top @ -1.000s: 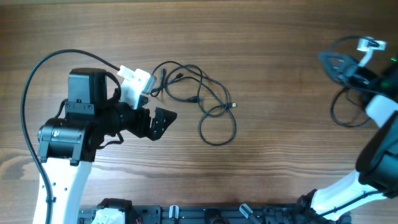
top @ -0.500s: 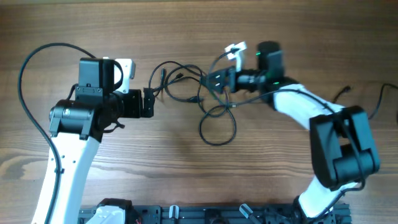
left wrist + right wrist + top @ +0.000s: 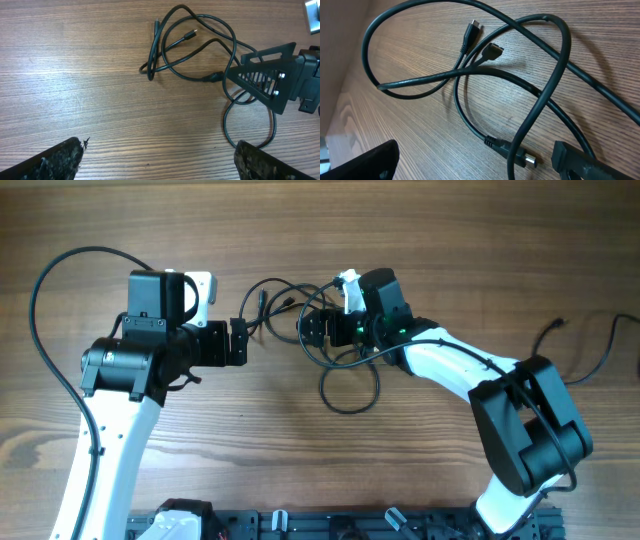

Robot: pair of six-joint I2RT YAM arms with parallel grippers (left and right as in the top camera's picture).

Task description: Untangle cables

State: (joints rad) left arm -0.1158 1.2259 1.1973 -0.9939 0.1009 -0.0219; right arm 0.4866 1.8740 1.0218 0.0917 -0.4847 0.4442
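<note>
Left gripper (image 3: 239, 343) hangs left of centre well above the table (image 3: 120, 220), jaws wide apart, nothing between them, pointing right at the cables (image 3: 212, 77). The bundle lies mid-table, a bit toward the far edge. Its long axis runs from the far-left loops down to one big loop (image 3: 351, 410) on the near-right. The folded left end (image 3: 150, 70) is just beside the left gripper but apart from it, no contact that I can see. Two small plug ends (image 3: 472, 25) and (image 3: 493, 50) lie loose inside the far loops, and a metal-tipped plug (image 3: 527, 160) sits closer in. Right gripper (image 3: 318, 332) is the nearer one: it's over the middle of the bundle with jaws spread, and the crossing strands run between and under its fingers (image 3: 370, 162). Not clamped on anything, and I can't tell if a fingertip touches a strand. My read is that the next move is the right arm's. It needs to drop onto the strand crossing (image 3: 540, 97) and pull toward the right edge, along the bundle's axis, while the left takes the folded end as anchor. Risk: closing over two strands at once just drags the whole knot.
</note>
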